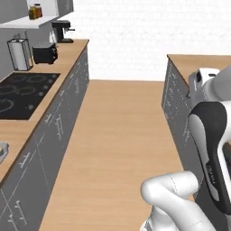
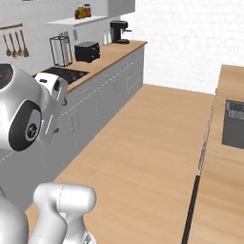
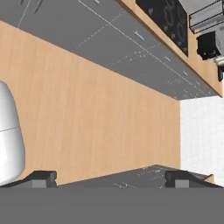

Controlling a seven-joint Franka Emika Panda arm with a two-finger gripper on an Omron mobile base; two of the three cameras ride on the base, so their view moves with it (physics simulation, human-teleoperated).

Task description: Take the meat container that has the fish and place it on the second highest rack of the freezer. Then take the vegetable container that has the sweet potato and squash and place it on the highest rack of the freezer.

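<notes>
Presently the wooden floor (image 1: 122, 135) runs between the left counter (image 1: 67, 56), bearing cooktop (image 1: 22, 92), toaster (image 1: 45, 53) and coffee machine (image 1: 62, 31), and the right counter (image 2: 228, 181); hand (image 3: 111, 178) spread wide, gripping nothing; task containers unseen.

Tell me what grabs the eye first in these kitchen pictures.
The bulky white robot arm with dark joints crowds the foreground of both base views. Behind it a long wooden counter over grey cabinets runs along the left wall, carrying a flat black cooktop, a black toaster and a black coffee machine at the far end. In the hand view the open gripper looks over bare wooden floor.
</notes>
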